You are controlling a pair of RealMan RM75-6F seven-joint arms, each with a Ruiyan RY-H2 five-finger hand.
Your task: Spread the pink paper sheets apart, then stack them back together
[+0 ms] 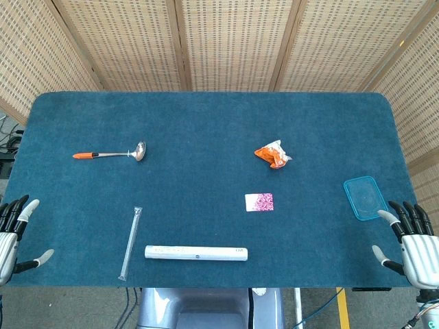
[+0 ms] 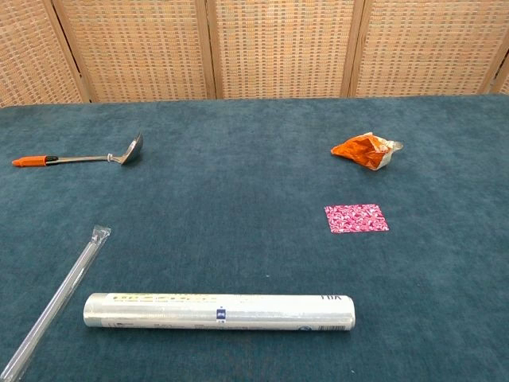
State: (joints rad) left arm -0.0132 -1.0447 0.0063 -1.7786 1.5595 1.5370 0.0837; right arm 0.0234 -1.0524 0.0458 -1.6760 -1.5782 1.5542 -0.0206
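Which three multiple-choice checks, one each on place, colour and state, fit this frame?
1. The pink paper sheets lie:
A. beside the ladle
B. nearer the table edge than the orange wrapper
C. on the blue lid

2. The ladle handle tip is:
A. orange
B. green
C. white

3. Both robot hands are:
A. holding the sheets
B. open at the table corners
C. pressing the roll

Key: 1 B, the wrapper sits beyond them. 2 A, the tip shows orange. 3 B, the left robot hand and right robot hand hold nothing.

Matt, napped teal cloth on table [image 1: 206,123]; glossy metal ladle [image 1: 130,152] with orange plastic grip; patterned pink paper sheets [image 2: 355,218]; crinkled shiny orange wrapper [image 2: 362,150]; clear plastic tube [image 2: 56,298]; glossy film-wrapped roll [image 2: 219,311]; translucent blue plastic lid [image 1: 363,197]; woven cane screen [image 1: 233,41].
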